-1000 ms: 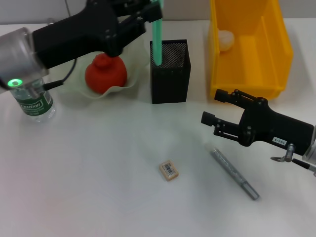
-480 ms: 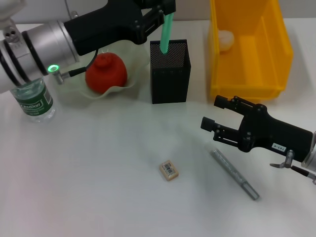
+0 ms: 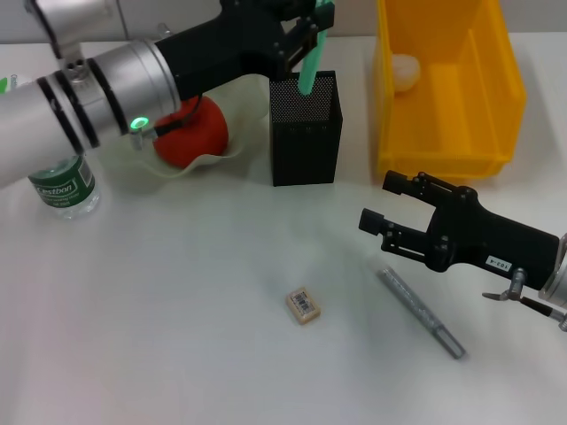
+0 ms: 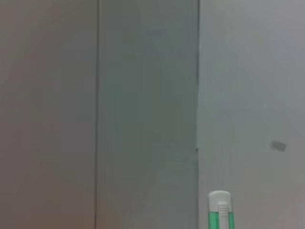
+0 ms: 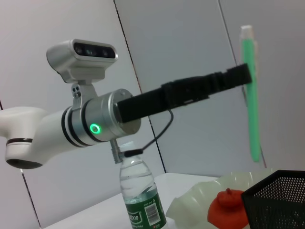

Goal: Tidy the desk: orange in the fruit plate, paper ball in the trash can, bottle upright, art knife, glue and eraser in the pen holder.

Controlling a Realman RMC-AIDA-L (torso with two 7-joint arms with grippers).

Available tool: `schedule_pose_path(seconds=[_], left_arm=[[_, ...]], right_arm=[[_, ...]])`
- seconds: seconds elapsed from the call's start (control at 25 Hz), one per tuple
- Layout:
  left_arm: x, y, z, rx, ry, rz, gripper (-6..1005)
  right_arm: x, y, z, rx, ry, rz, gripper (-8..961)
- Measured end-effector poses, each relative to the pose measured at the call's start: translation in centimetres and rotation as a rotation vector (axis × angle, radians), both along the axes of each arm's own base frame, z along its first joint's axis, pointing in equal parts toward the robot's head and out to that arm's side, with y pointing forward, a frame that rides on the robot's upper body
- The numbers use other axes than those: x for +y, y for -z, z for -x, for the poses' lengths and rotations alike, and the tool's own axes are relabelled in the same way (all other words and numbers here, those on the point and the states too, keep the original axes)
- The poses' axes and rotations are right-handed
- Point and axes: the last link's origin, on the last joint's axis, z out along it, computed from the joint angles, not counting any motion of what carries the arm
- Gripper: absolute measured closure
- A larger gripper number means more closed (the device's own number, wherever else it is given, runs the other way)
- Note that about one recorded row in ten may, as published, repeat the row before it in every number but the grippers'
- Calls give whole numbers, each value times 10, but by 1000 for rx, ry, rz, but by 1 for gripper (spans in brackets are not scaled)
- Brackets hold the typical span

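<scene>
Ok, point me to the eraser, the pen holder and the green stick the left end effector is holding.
eraser (image 3: 303, 305), head view, on its labelled top face.
pen holder (image 3: 306, 142), head view, on its front mesh wall.
green stick (image 5: 252, 95), right wrist view, on the middle of its shaft, above the holder.

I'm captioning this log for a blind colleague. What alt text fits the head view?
The left gripper holds a green stick above the pen holder; the right gripper hovers open over a silver pen. The eraser lies on the desk, and the paper ball is in the trash can.
</scene>
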Motion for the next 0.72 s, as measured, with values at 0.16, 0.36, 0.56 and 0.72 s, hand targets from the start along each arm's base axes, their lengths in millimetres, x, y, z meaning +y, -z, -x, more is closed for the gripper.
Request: schedule_pose_path(seconds=[0.16,0.36,0.56,0.72], left_arm=[[3,9,0,38,-14,-40,795],[7,16,4,90,-52,-54,794],[9,20,8,125,-73,-61,793],[9,22,14,143,-83,-66,792]], right_arm=[[1,0,0,-3,2,-2,193],[1,0,0,-4,1,-4,193],[2,0,0,-6,-1,-6,193],[4,0,2,-6,-7,-6,193]])
